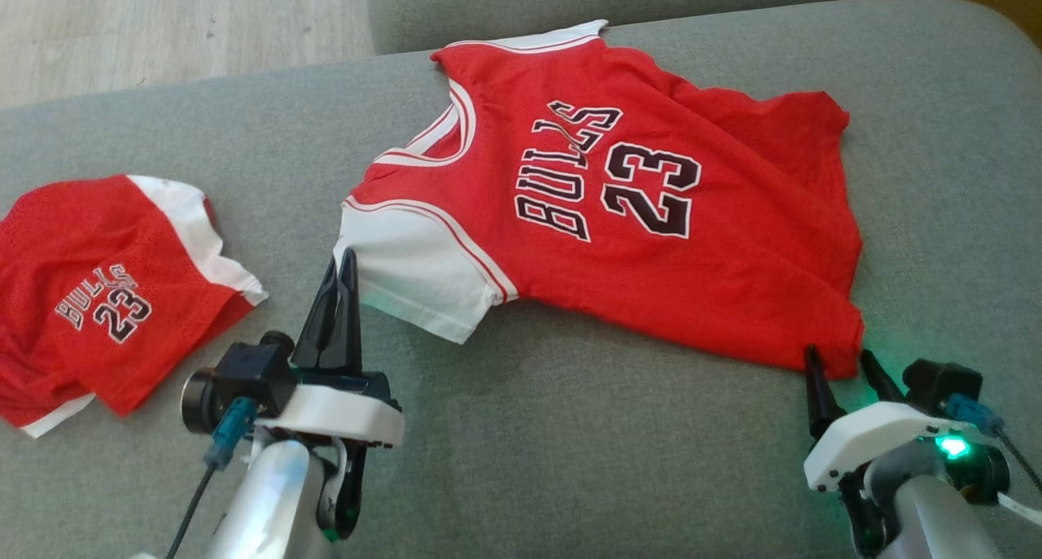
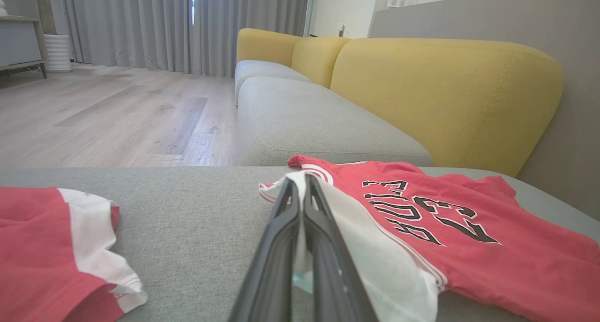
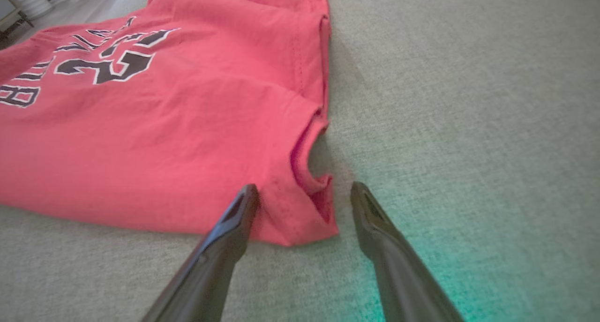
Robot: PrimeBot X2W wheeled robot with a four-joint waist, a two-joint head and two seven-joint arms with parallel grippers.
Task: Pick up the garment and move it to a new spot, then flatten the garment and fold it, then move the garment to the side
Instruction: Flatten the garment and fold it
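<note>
At the far left of the grey sofa seat (image 1: 570, 445) lie red shorts (image 1: 98, 299) with a white band, crumpled and well apart from the rest. Just to their right, the left end effector (image 1: 346, 258) has its two dark fingers pressed together, pinching the edge of the white sleeve (image 1: 415, 270) of the red jersey (image 1: 635, 217); in the left wrist view white cloth shows between the fingers. The jersey lies spread face up across the middle of the seat, collar toward the left, with some wrinkles. At its lower right hem corner the right end effector (image 1: 838, 354) stands wide open, one finger on each side of that corner, gripping nothing.
</note>
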